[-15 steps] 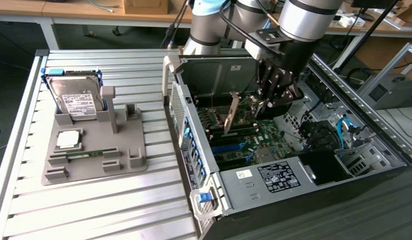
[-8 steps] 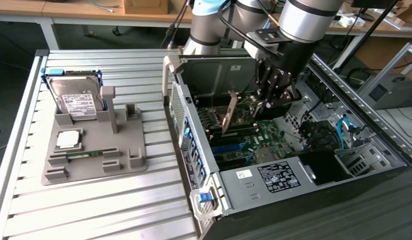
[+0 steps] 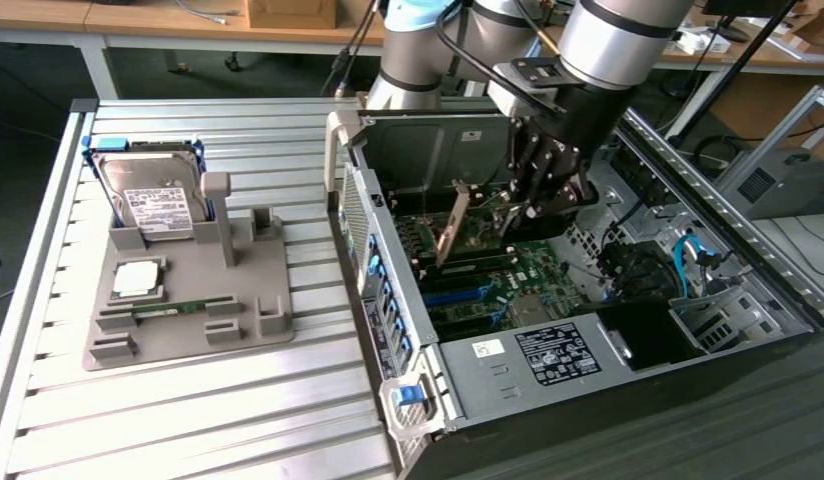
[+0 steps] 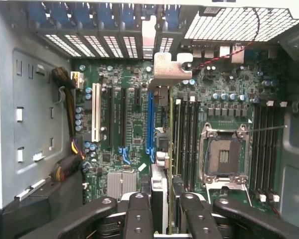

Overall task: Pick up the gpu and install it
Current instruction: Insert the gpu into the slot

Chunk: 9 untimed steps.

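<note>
My gripper [image 3: 535, 205] is down inside the open computer case [image 3: 426, 400], shut on the gpu [image 3: 455, 228]. The gpu is a thin dark card standing on edge, with its metal bracket toward the case's rear wall. In the wrist view the gpu [image 4: 159, 186] runs edge-on between my two fingers [image 4: 139, 211]. Its silvery bracket [image 4: 165, 67] reaches toward the rear slot openings. The card hangs just above the motherboard [image 4: 129, 119], close beside the long blue slot [image 4: 149, 124]. I cannot tell whether its lower edge touches the slot.
On the slatted table at the exterior view's left, a grey fixture [image 3: 259, 310] holds a hard drive [image 3: 156, 205], a square chip [image 3: 136, 278] and a memory stick [image 3: 172, 310]. The CPU socket [image 4: 223, 157], memory slots [image 4: 264, 149] and cables [image 4: 70, 144] surround the card.
</note>
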{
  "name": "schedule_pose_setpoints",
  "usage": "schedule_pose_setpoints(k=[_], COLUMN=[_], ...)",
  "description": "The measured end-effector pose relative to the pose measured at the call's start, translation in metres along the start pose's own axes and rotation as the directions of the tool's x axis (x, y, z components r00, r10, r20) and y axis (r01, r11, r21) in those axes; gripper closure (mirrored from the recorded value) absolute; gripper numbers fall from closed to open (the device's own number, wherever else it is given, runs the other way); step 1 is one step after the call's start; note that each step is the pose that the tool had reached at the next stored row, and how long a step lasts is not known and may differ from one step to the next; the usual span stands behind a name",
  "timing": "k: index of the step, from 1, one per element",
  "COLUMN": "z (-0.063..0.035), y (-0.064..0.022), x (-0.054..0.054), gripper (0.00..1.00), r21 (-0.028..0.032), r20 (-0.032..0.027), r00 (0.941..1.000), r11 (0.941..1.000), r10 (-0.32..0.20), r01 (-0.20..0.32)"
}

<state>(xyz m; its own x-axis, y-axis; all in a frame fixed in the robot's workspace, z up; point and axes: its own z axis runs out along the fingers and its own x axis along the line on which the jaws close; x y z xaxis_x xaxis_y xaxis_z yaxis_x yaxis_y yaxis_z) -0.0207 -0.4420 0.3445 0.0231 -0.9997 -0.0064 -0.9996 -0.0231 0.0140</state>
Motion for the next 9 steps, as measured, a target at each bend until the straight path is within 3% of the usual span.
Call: schedule_pose_setpoints(k=[2,9], z=[0.0004,0.0017], y=[0.0,0.0002], x=[0.0012,0.0029], gripper=[0.73,0.73], r21=[0.0003,0.0003], r20=[0.0097,0.012], r00=[0.9999,0.9999], r11=[1.0,1.0], r10=[0.002,0.003], r01=[-0.002,-0.003])
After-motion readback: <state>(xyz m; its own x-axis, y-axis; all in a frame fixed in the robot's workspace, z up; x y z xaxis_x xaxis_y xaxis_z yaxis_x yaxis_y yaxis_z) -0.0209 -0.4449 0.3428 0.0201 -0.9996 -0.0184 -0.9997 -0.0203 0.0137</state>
